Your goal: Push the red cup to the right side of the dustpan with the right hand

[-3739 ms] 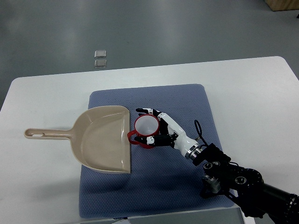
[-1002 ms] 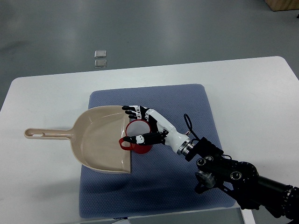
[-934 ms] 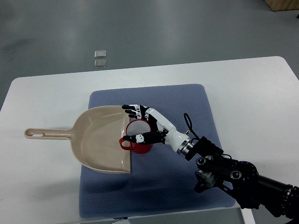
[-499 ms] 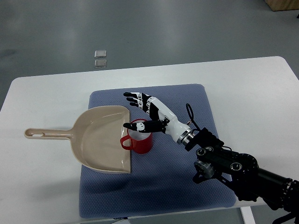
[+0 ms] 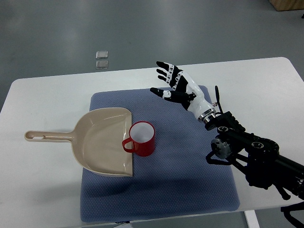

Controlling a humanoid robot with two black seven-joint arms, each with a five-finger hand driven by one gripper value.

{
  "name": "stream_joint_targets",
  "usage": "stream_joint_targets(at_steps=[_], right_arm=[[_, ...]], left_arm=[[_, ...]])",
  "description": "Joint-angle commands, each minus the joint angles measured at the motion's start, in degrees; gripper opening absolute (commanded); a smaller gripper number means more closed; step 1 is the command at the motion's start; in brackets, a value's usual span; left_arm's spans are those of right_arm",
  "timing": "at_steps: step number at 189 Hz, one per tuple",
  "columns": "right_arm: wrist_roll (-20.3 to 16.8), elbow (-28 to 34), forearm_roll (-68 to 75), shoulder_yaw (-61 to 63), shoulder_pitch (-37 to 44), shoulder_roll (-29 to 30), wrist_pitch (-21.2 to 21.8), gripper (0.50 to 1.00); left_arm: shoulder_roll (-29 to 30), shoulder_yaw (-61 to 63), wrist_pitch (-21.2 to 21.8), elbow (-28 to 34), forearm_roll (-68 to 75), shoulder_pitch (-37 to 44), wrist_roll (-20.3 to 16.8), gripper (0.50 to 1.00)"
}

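A red cup (image 5: 141, 138) with a white inside stands upright on the blue mat (image 5: 190, 180). It touches the right edge of the beige dustpan (image 5: 102, 141), and its handle points left toward the pan. My right hand (image 5: 169, 83) is raised up and to the right of the cup, well apart from it. Its fingers are spread and hold nothing. The right arm (image 5: 251, 154) comes in from the lower right. No left arm shows.
The white table (image 5: 42, 190) carries the mat. The dustpan's long handle (image 5: 47, 137) reaches left over the bare table. Two small clear squares (image 5: 101, 59) lie on the grey floor beyond the table's far edge.
The right hand let go of the cup and lifted away up and to the right. The cup stays upright against the dustpan's right edge.
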Motion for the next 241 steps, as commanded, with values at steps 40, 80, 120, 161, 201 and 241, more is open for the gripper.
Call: stream_joint_targets(at_steps=[40,80,120,161,201,241], right_arm=[[0.0,-0.4,17.9,0.4,0.3,-0.9,0.1,0.924],[0.0,-1.7,30.2,1.8,0.3,-0.9,0.1,0.926],[0.0,-2.0,32.2,4.2,-0.3,-0.3,0.0,0.924],[0.0,-2.7,32.3,5.0,-0.4,-0.1,-0.3,0.926],[0.0,-2.8,31.4,5.2,-0.8,-1.0,-0.1,0.926],[0.0,-2.9,31.3,5.2,-1.8,-1.0,-0.1,0.926]], left_arm=[[0.0,0.0,0.0,0.0,0.0,0.0,0.0,1.0],[0.0,0.0,0.0,0.0,0.0,0.0,0.0,1.0],[0.0,0.0,0.0,0.0,0.0,0.0,0.0,1.0],[0.0,0.0,0.0,0.0,0.0,0.0,0.0,1.0],[0.0,0.0,0.0,0.0,0.0,-0.1,0.0,1.0],[0.0,0.0,0.0,0.0,0.0,0.0,0.0,1.0]])
